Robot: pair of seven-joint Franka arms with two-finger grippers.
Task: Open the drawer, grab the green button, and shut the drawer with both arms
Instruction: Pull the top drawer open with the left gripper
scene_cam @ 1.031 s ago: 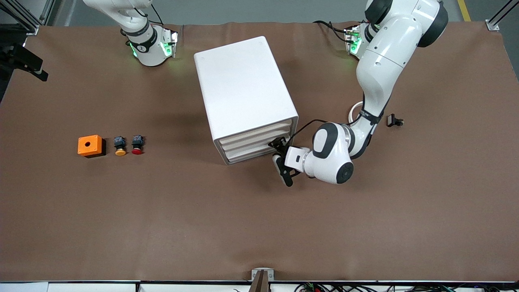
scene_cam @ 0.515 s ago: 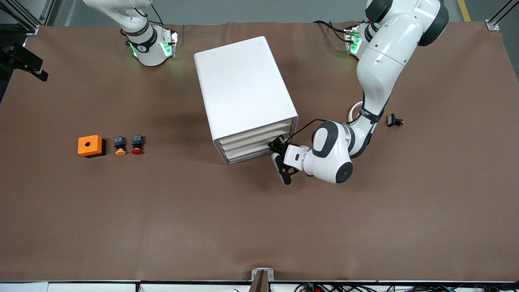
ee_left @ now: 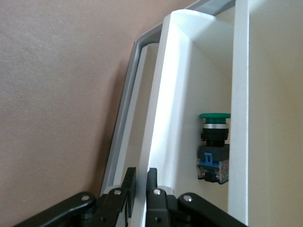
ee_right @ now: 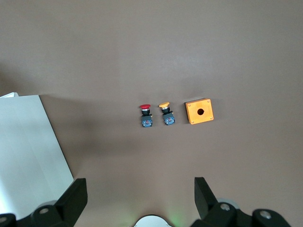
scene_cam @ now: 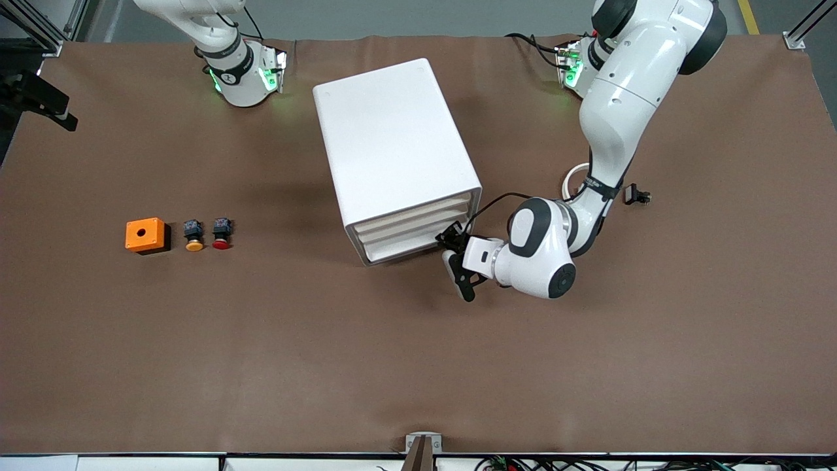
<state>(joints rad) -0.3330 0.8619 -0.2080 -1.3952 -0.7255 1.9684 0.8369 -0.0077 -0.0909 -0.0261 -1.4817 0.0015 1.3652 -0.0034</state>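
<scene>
One arm at a cabinet (scene_cam: 392,154). Left gripper (ee_left: 141,189) is pinched shut on the lowest drawer (ee_left: 177,94) lip, button (ee_left: 214,146) inside; a thin grip may slip when pulled. Right gripper (ee_right: 137,196) waits, spread wide, empty, above the table.

Right arm (scene_cam: 196,19) cut off above

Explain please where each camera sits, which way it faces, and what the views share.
Front view: high across the table, facing both arms; left claw at the cabinet.
Left wrist view: on the left arm, facing the drawer with the green button; claw shut on the drawer's rim.
Right wrist view: looks down on the orange box; open right claw.
Shared: cabinet, orange box.
</scene>
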